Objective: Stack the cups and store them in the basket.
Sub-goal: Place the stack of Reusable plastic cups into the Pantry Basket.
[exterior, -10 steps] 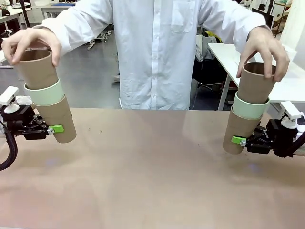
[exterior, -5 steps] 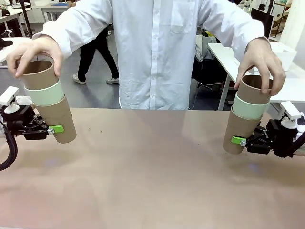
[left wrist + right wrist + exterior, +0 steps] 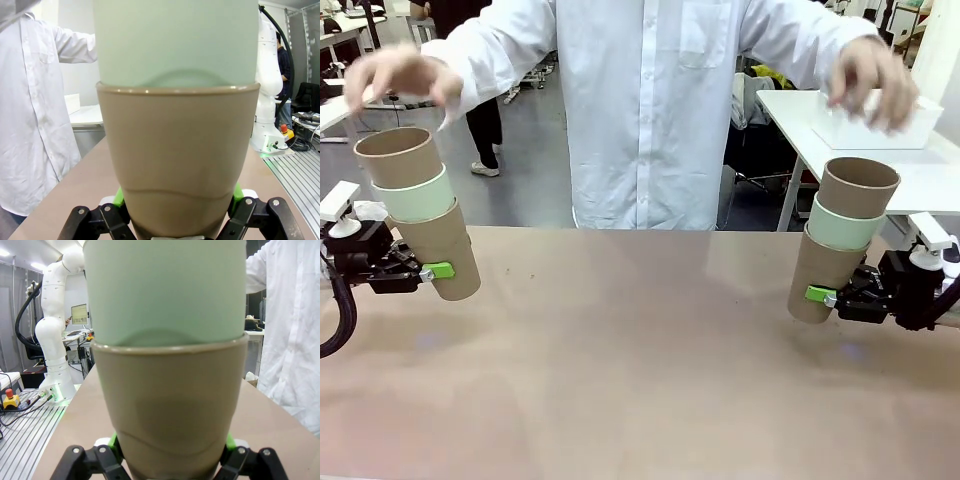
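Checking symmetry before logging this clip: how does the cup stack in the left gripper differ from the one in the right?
The left stack leans with its top toward the robot's left; the right stack leans toward the robot's right. The left gripper clamps its stack from the left side, the right gripper from the right side. Shared: both run tan, mint, tan from the bottom, and the jaws are shut low on each.

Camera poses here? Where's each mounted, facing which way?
Front: fixed between the arms, facing across the brown table to the white-shirted person; left pincer and right pincer each clamp a stack of tan and mint matte tumblers.
Left wrist: on the left arm, looking along its green-padded fingers at the left stack.
Right wrist: likewise, right arm, right stack.
Shared: person's white shirt, all three.
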